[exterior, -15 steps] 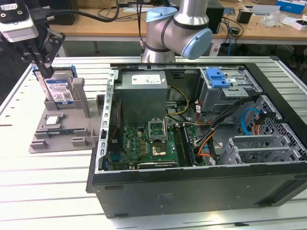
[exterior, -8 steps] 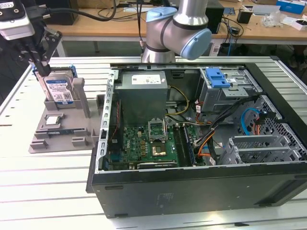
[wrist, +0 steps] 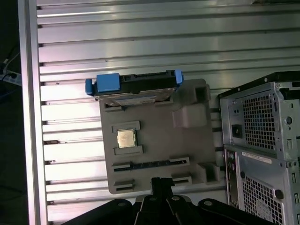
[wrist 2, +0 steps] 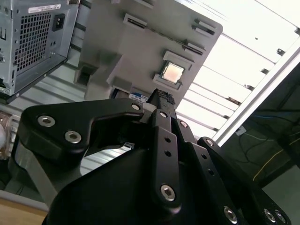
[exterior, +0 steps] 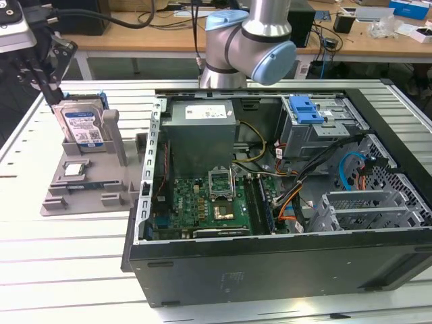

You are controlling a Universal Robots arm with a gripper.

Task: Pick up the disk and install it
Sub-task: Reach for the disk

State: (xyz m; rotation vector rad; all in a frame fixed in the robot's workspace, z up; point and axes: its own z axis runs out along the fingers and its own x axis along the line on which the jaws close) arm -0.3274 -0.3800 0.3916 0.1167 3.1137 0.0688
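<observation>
Black sheet steel forms the case (exterior: 270, 270), lying open on its side by the table's (exterior: 67, 270) front edge so that its green board (exterior: 209, 196) and blue-tabbed bay (exterior: 324, 128) face up within reach. Beside it, toward the exterior view's left, a grey moulded fixture (exterior: 108, 187) rests on the ribbed aluminium slats. A small square chip (exterior: 75, 169) lies flat in a pocket near the fixture's middle. At the fixture's far end the disk (exterior: 81, 125) stands upright in a slot. It has a silver body, a white-and-blue label and blue rails, and I judge its top edge is left free for grasping. The gripper (exterior: 46, 84) hangs just above and beside that edge, apparently clear of it. Its jaws are pressed together. Behind, the arm (exterior: 250, 40), smooth grey with pale blue caps, rises at the table's far edge.
</observation>
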